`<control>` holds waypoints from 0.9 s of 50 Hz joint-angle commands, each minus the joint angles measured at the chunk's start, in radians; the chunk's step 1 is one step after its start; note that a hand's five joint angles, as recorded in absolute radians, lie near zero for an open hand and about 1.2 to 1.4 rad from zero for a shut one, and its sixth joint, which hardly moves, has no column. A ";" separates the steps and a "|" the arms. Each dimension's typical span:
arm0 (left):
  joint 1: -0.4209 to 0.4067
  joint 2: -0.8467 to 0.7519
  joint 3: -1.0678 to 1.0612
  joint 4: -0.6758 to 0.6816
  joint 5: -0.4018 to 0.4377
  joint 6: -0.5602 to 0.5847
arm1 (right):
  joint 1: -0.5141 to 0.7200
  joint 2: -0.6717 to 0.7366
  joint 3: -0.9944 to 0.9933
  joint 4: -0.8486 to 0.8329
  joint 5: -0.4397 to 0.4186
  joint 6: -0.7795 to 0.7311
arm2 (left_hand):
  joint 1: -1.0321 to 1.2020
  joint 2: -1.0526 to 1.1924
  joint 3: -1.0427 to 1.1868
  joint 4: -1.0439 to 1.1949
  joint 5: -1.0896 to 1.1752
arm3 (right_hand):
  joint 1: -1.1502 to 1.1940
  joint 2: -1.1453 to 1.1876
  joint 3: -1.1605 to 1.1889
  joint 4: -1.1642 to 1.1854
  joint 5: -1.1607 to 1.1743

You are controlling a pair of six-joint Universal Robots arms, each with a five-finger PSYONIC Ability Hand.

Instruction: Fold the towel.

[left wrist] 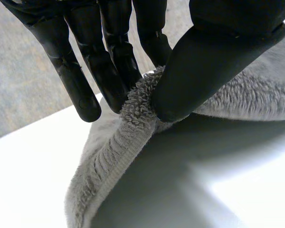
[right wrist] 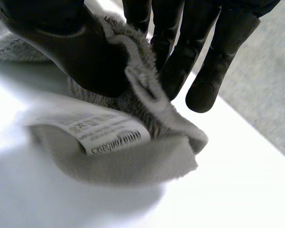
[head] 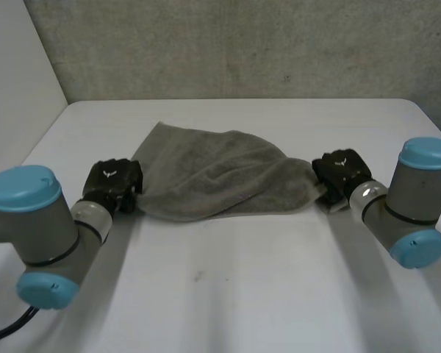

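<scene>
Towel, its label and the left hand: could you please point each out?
towel (head: 213,173): head view, middle of the grey cloth.
label (right wrist: 107,133): right wrist view, its printed face.
left hand (head: 114,182): head view, back of the hand.

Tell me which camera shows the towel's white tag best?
The right wrist view: the tag hangs close up under the right hand, which pinches the towel corner. In the head view it is just a pale sliver beside that hand. The left wrist view looks at the towel's other end, pinched by the left hand.
</scene>
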 commanded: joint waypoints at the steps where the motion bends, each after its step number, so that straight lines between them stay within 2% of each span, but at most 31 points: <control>1: 0.004 0.145 -0.077 -0.033 -0.002 -0.005 | -0.011 -0.108 0.095 0.035 0.014 -0.038 | 0.196 0.178 0.180 0.179 0.193 | -0.169 -0.159 -0.170 -0.177 -0.170; 2: 0.004 0.146 -0.077 -0.033 -0.002 -0.005 | -0.011 -0.108 0.096 0.035 0.014 -0.038 | 0.196 0.178 0.180 0.179 0.193 | -0.171 -0.162 -0.173 -0.180 -0.172; 4: 0.001 0.170 -0.082 -0.037 -0.002 -0.005 | -0.011 -0.162 0.135 0.061 0.016 -0.032 | 0.196 0.178 0.180 0.179 0.193 | -0.633 -0.623 -0.634 -0.641 -0.634; 5: -0.002 0.199 -0.085 -0.043 -0.002 -0.005 | -0.011 -0.162 0.136 0.061 0.016 -0.032 | 0.196 0.178 0.180 0.179 0.193 | -0.635 -0.626 -0.636 -0.643 -0.636; 7: -0.005 0.230 -0.085 -0.054 -0.002 -0.005 | -0.011 -0.208 0.171 0.076 0.018 -0.027 | 0.196 0.178 0.180 0.179 0.193 | -0.886 -0.877 -0.888 -0.895 -0.887; 10: -0.028 0.308 -0.069 -0.091 -0.002 -0.008 | -0.008 -0.245 0.209 0.078 0.016 -0.009 | 0.196 0.178 0.180 0.179 0.193 | -1.007 -0.998 -1.009 -1.016 -1.009; 17: -0.065 0.374 -0.022 -0.141 -0.002 -0.011 | 0.007 -0.293 0.254 0.081 0.018 0.065 | 0.196 0.178 0.180 0.179 0.193 | -1.093 -1.084 -1.094 -1.101 -1.094; 22: -0.091 0.388 0.032 -0.184 -0.003 -0.011 | 0.052 -0.345 0.277 0.095 0.018 0.171 | 0.196 0.178 0.180 0.179 0.193 | -1.143 -1.133 -1.144 -1.151 -1.144; 24: -0.095 0.388 0.052 -0.200 -0.005 -0.012 | 0.105 -0.380 0.277 0.107 0.018 0.269 | 0.196 0.178 0.180 0.179 0.193 | -1.165 -1.155 -1.166 -1.173 -1.166; 25: -0.101 0.388 0.072 -0.215 -0.008 -0.012 | 0.105 -0.380 0.277 0.107 0.018 0.269 | 0.196 0.178 0.180 0.179 0.193 | -1.165 -1.155 -1.166 -1.173 -1.166; 27: -0.106 0.388 0.092 -0.229 -0.009 -0.012 | 0.146 -0.400 0.275 0.110 0.014 0.387 | 0.196 0.178 0.180 0.179 0.193 | -1.165 -1.155 -1.166 -1.173 -1.166; 30: -0.115 0.386 0.129 -0.250 -0.011 -0.014 | 0.168 -0.401 0.271 0.110 0.014 0.449 | 0.196 0.178 0.180 0.179 0.193 | -1.165 -1.155 -1.166 -1.173 -1.166; 32: -0.117 0.386 0.144 -0.258 -0.014 -0.014 | 0.218 -0.382 0.263 0.106 0.014 0.563 | 0.196 0.178 0.180 0.179 0.193 | -1.165 -1.155 -1.166 -1.173 -1.166; 39: -0.124 0.385 0.211 -0.290 -0.017 -0.028 | 0.289 -0.267 0.217 0.096 0.025 0.677 | 0.196 0.178 0.180 0.179 0.193 | -1.165 -1.155 -1.166 -1.173 -1.166; 41: -0.124 0.383 0.222 -0.298 -0.017 -0.041 | 0.303 -0.234 0.197 0.092 0.047 0.689 | 0.196 0.178 0.180 0.179 0.193 | -1.165 -1.155 -1.166 -1.173 -1.166; 45: -0.117 0.380 0.247 -0.322 -0.017 -0.100 | 0.318 -0.146 0.149 0.021 0.157 0.715 | 0.196 0.178 0.180 0.179 0.193 | -1.158 -1.148 -1.159 -1.166 -1.159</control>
